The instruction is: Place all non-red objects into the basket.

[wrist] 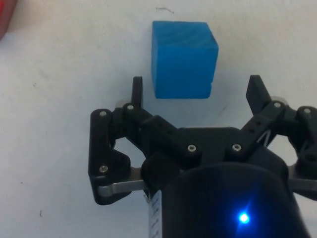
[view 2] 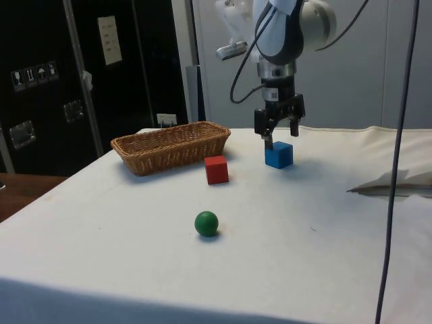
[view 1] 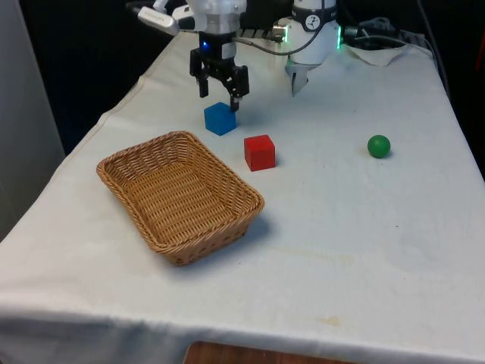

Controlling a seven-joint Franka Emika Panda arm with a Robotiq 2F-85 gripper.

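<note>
Your gripper (view 1: 219,92) hangs just above the blue cube (view 1: 220,118) with its jaws spread wide and empty, while the cube sits on the surface between the basket (view 1: 244,215) and the robot, the green ball (view 1: 379,145) well apart. The wrist view shows the cube off-centre (nearer 1 finger), so a straight descent could clip its top edge. That might nudge it away from the red cube (view 1: 260,152) nearby.

In the wrist view a red cube (wrist: 6,15) is cut off at the picture's edge, with just a corner showing. In the side view, the basket (view 2: 171,146) hides its own inside behind its near wall.
</note>
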